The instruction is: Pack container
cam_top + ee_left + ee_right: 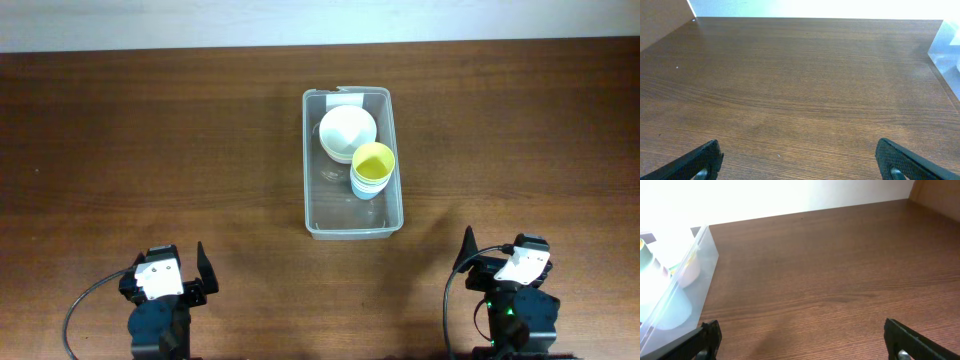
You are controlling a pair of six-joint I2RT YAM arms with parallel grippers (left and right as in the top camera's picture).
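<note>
Clear container [340,208] — lengthwise front-to-back, label [346,90] far

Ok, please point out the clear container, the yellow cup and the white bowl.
container [345,212], overhead view, bare floor at its near end.
yellow cup [373,160], overhead view, inside its mouth.
white bowl [347,126], overhead view, middle of its inside.

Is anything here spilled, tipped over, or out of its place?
Nothing stands out. The clear container sits flat on the table; the stacked bowls and the stacked cups stand upright inside it, and nothing is spilled.
</note>
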